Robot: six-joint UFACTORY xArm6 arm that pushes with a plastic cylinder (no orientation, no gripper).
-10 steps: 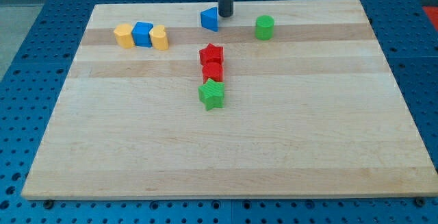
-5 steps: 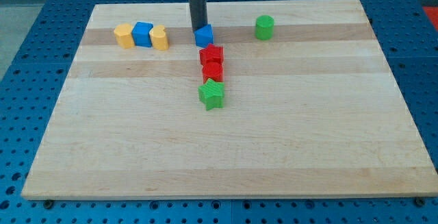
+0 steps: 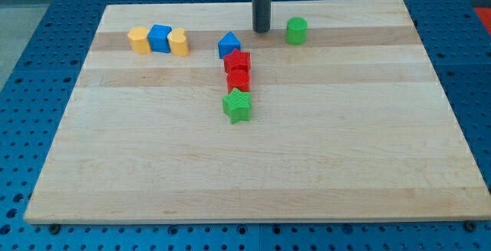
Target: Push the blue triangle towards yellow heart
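Note:
The blue triangle (image 3: 228,45) lies near the view's top centre, touching the upper left of a red star (image 3: 238,61). Two yellow blocks (image 3: 139,40) (image 3: 178,42) stand in a row at the top left with a blue block (image 3: 159,37) between them; I cannot tell which one is the heart. My tip (image 3: 261,31) rests on the board up and to the right of the blue triangle, apart from it, between the triangle and a green cylinder (image 3: 297,31).
Below the red star are a second red block (image 3: 238,80) and a green star (image 3: 238,107), forming a column down the middle. The wooden board (image 3: 253,174) sits on a blue perforated table.
The blue triangle has been pushed down and slightly left, ending against the red star. My tip swung left above the triangle, then back to the right, away from it.

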